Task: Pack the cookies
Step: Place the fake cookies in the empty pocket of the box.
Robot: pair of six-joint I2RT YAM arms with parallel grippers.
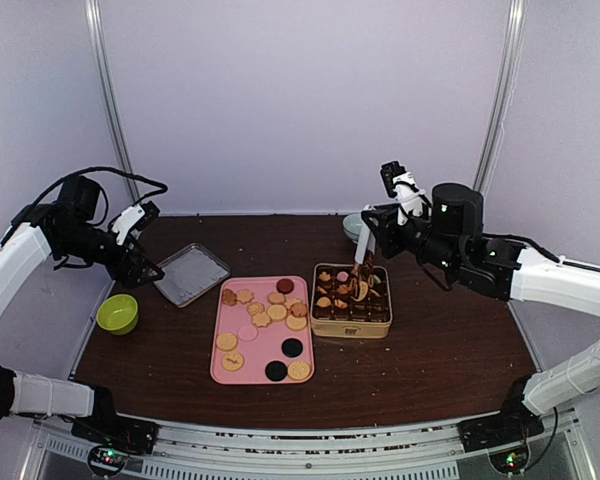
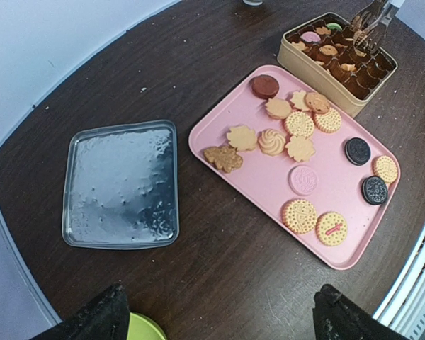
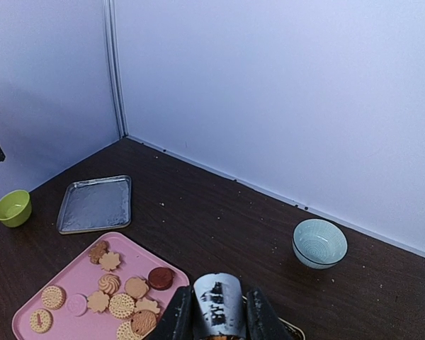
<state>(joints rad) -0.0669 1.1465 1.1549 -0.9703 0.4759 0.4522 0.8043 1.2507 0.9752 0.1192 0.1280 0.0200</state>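
Most of the cookies lie on the pink tray, others in the gold tin just to its right, where the right gripper clamps tongs reaching down over it, while the left gripper hangs wide open far left

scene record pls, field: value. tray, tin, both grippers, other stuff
pink tray: cookies loose on it, mostly tan, two black
gold tin: right of tray, partly filled
left gripper: open, empty
right gripper: shut on tongs, tips at tin
other: silver tray, green bowl, blue bowl
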